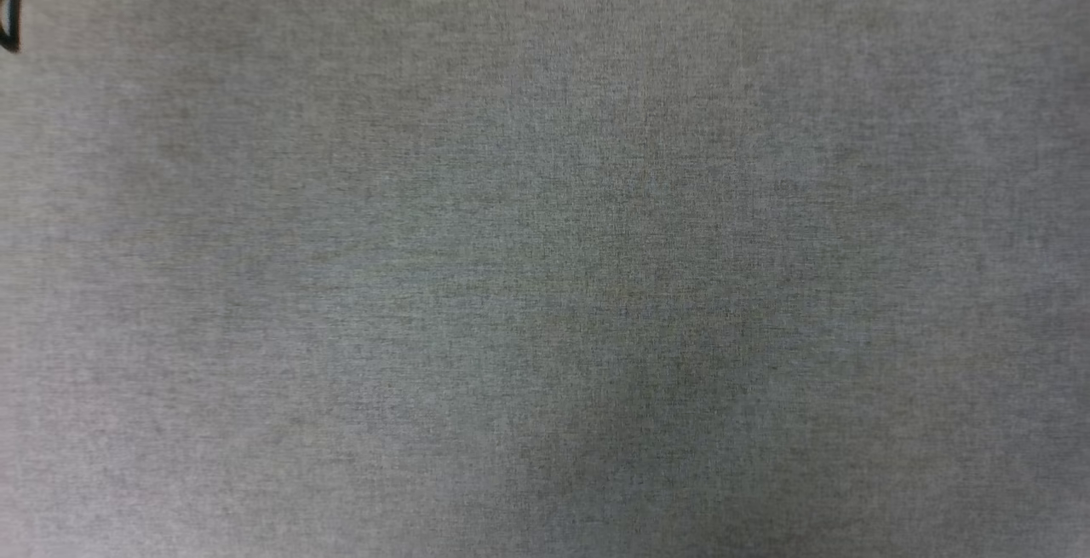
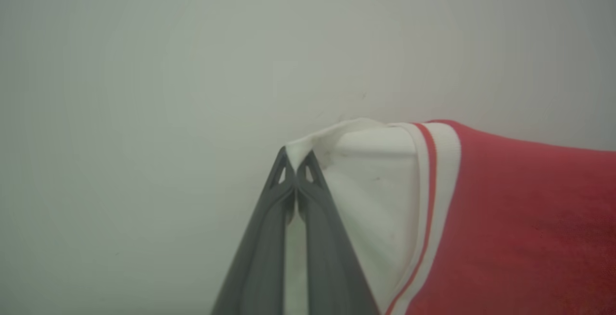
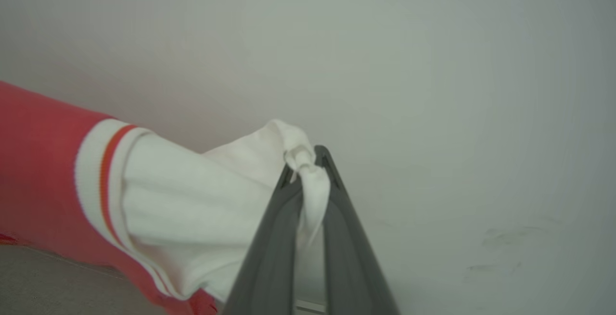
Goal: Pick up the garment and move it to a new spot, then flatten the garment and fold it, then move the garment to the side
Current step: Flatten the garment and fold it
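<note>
Cloth [image 1: 545, 251]: grey, fine-woven, flat, no wrinkles; spans the head view, with a darker patch low at centre.
Wall [image 2: 168, 65]: pale, plain and blurred; the backdrop in both wrist views.
Smudges [image 3: 505, 235]: faint dark streaks on the wall, low right in the right wrist view, with fainter ones just below.

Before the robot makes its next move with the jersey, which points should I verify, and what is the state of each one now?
1. Left gripper shut on a white sleeve: ok.
2. Right gripper shut on the other white sleeve: ok.
3. Jersey free of twist between the two grips: cannot tell.
4. Jersey's lower edge lifted off the grey surface: cannot tell.
5. Which way the printed face points: cannot tell.
</note>
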